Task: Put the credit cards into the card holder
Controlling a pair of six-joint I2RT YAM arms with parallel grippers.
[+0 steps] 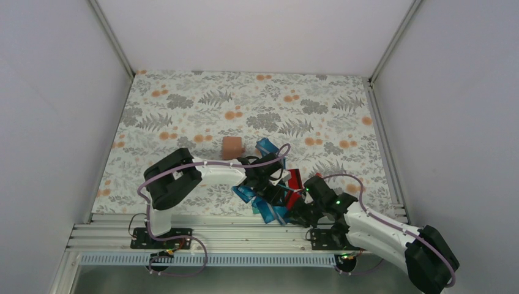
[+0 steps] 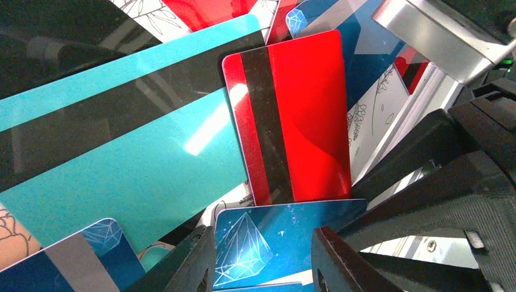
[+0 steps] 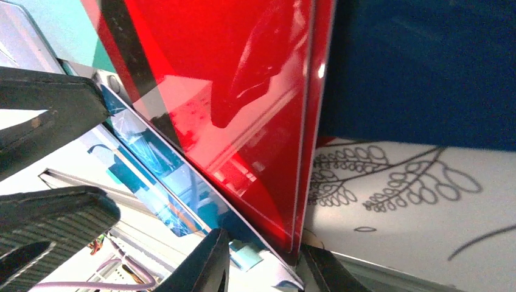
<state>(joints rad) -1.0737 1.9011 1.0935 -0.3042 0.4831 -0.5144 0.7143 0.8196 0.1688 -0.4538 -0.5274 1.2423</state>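
The credit cards [image 1: 273, 207] lie heaped, blue, teal and red, at the table's near edge between both arms. The tan card holder [image 1: 232, 147] lies flat just behind the heap, with no gripper on it. My left gripper [image 1: 261, 184] hangs over the heap. Its fingers stand apart on either side of a blue diamond-print card [image 2: 274, 234], beside a red card [image 2: 298, 115] and a teal card [image 2: 122, 152]. Whether it grips the card does not show. My right gripper [image 3: 264, 252] is part open around the fanned lower edges of a red card [image 3: 243, 91] and a blue card [image 3: 152, 158].
Ribbed metal rails [image 1: 245, 231] run along the near edge under the arms' bases. The floral cloth [image 1: 183, 104] stretches back to the white walls. My right arm's black body [image 2: 462, 158] crowds the right of the left wrist view.
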